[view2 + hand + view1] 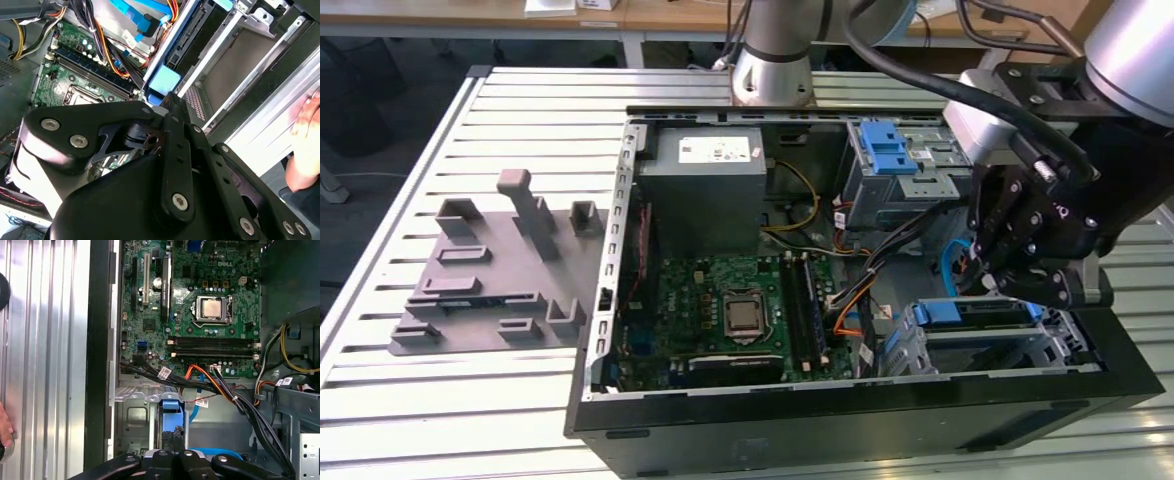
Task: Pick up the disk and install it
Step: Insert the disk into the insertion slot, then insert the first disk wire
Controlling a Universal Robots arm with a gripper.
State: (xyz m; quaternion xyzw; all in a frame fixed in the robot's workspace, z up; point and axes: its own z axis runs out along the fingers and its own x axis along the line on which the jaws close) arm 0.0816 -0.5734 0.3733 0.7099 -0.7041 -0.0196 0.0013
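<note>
The black claw (1021, 288) is hanging clenched just beside the silver-grey disk (974, 312) in its blue plastic bracket. The disk's long axis is running toward the exterior view's left.

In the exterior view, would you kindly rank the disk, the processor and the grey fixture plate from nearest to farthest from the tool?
1. The disk, just beside the tool, at the exterior view's right.
2. The processor, near the exterior view's middle.
3. The grey fixture plate, far at the exterior view's left.
</note>
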